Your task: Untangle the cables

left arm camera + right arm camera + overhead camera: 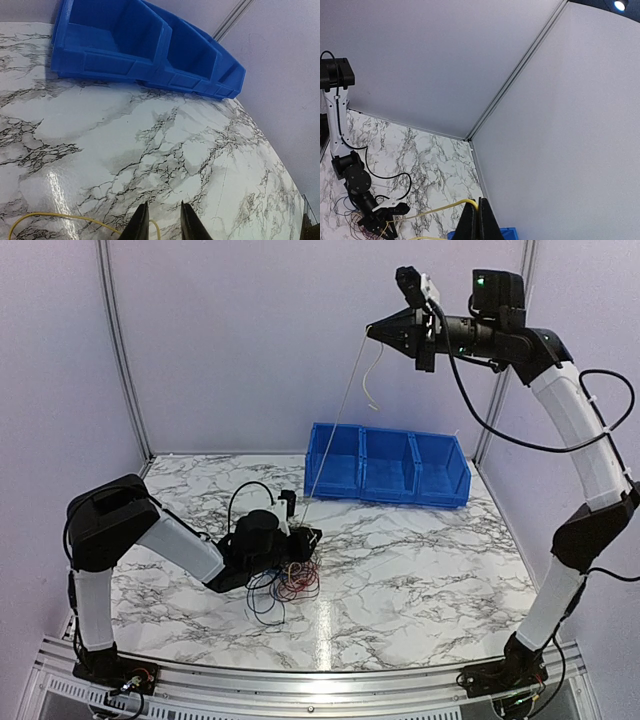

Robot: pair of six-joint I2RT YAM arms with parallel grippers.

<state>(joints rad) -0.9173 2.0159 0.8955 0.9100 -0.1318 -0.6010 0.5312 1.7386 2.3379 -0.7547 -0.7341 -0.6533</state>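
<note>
The cables (290,585) lie in a small tangle of red, blue and dark loops on the marble table, just in front of my left gripper (308,535). In the left wrist view my left gripper (162,204) is open, and a yellow cable (50,216) runs across the table and curls up between its fingers. My right gripper (375,330) is raised high and shut on the yellow cable (335,420), which runs taut down towards the tangle, with a short loose end hanging below. The right wrist view shows that gripper (481,204) pinching the yellow cable (440,207).
A blue three-compartment bin (390,465) stands at the back of the table; it also shows in the left wrist view (145,50). Pale walls close in the back and both sides. The left arm (355,182) appears in the right wrist view.
</note>
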